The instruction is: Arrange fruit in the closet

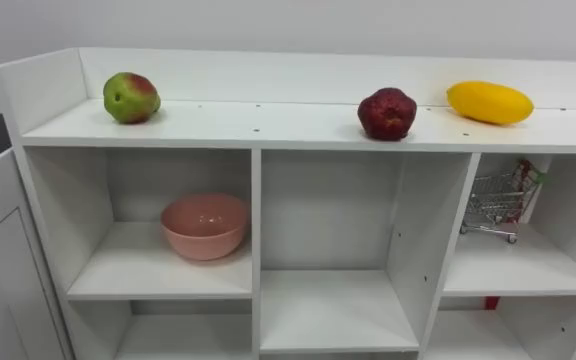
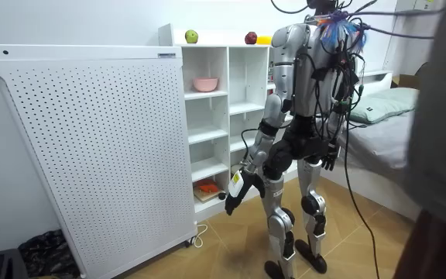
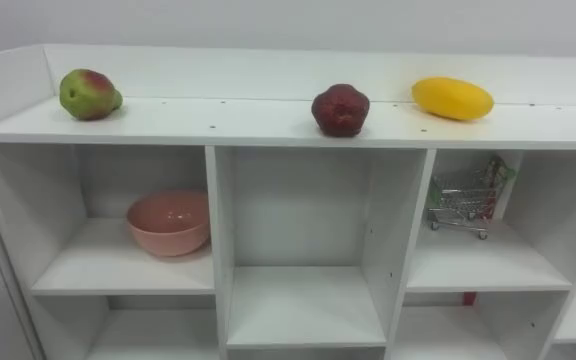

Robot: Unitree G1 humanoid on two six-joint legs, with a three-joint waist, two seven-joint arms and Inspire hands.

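Apple point(image 1: 131, 97), red fruit point(image 1: 387, 113) and yellow fruit point(image 1: 489, 102) lie well apart atop the closet point(image 1: 268, 122); left hand point(image 2: 235, 194) and right hand point(image 2: 328, 159) hang low, both fully open; advise one centred grasp per fruit.

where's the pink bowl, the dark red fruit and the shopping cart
pink bowl point(image 1: 204, 228), left eye view, outer wall
dark red fruit point(image 1: 387, 113), left eye view, front face
shopping cart point(image 1: 496, 198), left eye view, wire basket

A perforated white panel point(image 2: 91, 147) and bed point(image 2: 389, 139) stand on wood floor point(image 2: 223, 260).
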